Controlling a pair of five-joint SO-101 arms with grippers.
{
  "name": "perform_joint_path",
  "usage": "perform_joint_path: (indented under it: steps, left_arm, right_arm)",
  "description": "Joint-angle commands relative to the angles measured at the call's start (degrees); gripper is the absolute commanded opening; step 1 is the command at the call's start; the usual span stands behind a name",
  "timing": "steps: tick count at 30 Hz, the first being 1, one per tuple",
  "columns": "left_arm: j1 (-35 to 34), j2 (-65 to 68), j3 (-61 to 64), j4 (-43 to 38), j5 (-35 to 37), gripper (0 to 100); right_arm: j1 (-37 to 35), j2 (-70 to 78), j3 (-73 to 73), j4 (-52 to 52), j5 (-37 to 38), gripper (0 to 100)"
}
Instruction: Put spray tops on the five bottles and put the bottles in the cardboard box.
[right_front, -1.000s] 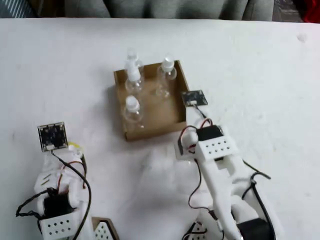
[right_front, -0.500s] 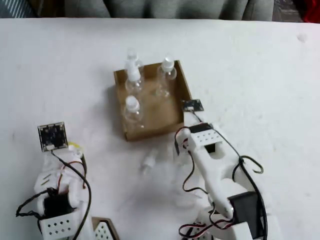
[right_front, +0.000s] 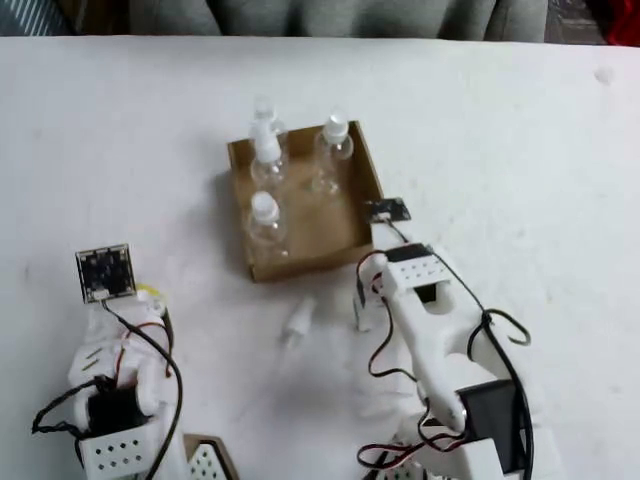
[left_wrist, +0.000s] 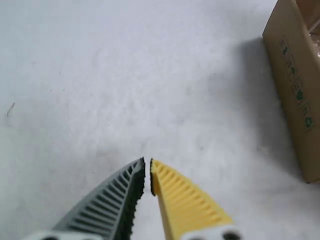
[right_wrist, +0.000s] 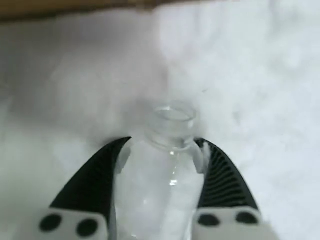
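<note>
Open bottle (right_wrist: 160, 192): clear and uncapped, held between the fingers of the right gripper (right_wrist: 162, 146). It is just off the cardboard box (right_front: 366, 180), at the box's 5 o'clock in the high view.
Right gripper fingers: the black pads (right_wrist: 107, 172) pinch the bottle at its shoulder, one on each side.
Bottle axis: in line with the fingers. The open neck (right_wrist: 173, 115) sticks out past the fingertips, toward the brown box edge. I cannot tell whether it stands upright or leans.
Spray top (right_front: 298, 322): lies loose on the table (right_front: 520, 150), at 6 o'clock of the box. It is near the right gripper, at that gripper's 9 o'clock, and touches nothing. Its long axis runs roughly from 1 to 7 o'clock.
Left gripper (left_wrist: 148, 170): the grey and yellow fingers are pressed together and hold nothing. It is over bare table, well apart from the spray top, at the top's 9 o'clock.
Capped bottles (right_front: 265, 222): four stand upright inside the box, each with its top on.
Deciding relation: the loose top lies beside the open neck, not over it, and off to the side of the fingers. The right gripper is nearer but occupied.
Judgement: the last bottle still needs its top. The free left gripper likely has to cross toward 3 o'clock to fetch it.
</note>
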Motion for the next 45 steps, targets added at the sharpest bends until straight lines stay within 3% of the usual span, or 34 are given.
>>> perform_joint_path:
  steps: [1, 10, 17, 19, 25, 29, 41, 45]
  left_arm:
    - [-0.7, -0.6, 0.0, 0.9, -0.4, 2]
    - [-0.7, -0.6, 0.0, 0.9, -0.4, 2]
    - [-0.7, -0.6, 0.0, 1.0, -0.4, 2]
    - [-0.7, -0.6, 0.0, 1.0, -0.4, 2]
    - [-0.7, -0.6, 0.0, 1.8, -0.4, 2]
    - [-1.7, -0.6, 0.0, 1.7, -0.4, 2]
    - [-2.2, -0.6, 0.0, 1.7, -0.4, 2]
    - [-2.2, -0.6, 0.0, 1.7, -0.4, 2]
  right_arm:
    - [-0.1, -2.9, -4.1, 4.0, 5.8, 1.3]
    - [12.3, -16.0, -6.9, 12.4, 25.0, 1.6]
    - [16.7, -17.9, -0.1, 9.5, 40.4, 2.2]
    - [16.7, -17.1, 3.0, 5.1, 41.1, 5.0]
    - [16.8, -12.4, 6.8, -5.7, 40.9, 27.2]
    - [16.6, -9.7, 6.2, -9.1, 40.9, 29.8]
    - [20.9, -9.0, -11.1, 12.4, 41.4, 29.9]
    - [20.9, -9.0, -10.6, 17.5, 47.2, 29.9]
